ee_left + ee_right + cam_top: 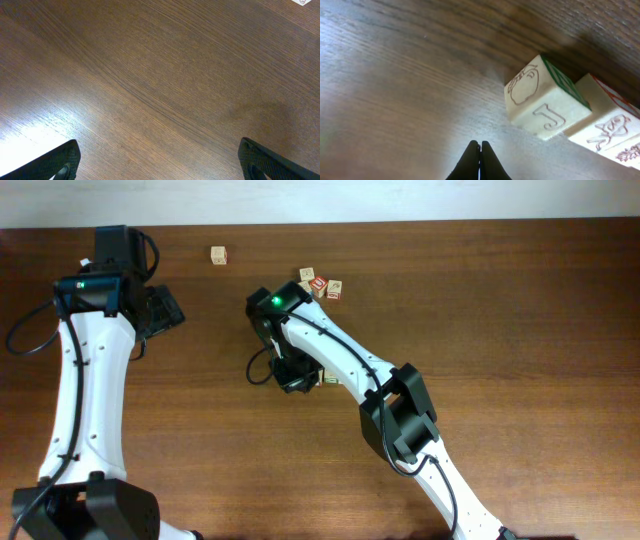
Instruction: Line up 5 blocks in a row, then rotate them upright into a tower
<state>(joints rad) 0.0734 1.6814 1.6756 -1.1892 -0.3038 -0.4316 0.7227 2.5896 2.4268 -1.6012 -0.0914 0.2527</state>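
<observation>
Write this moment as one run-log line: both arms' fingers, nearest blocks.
left fingers: open, empty, over table | right fingers: shut, empty, near J block, not touching | red-edged block: against J block

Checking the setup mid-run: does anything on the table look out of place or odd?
One pale block sits alone near the far edge of the table, away from the cluster of blocks. The right gripper has its jaws shut on nothing beside the J block. No damage visible.

An outlined letter J stands on a pale side face of the green-edged block (545,97); the red-edged block (607,122) beside it shows only drawings, and the overhead prints are too small to read.
</observation>
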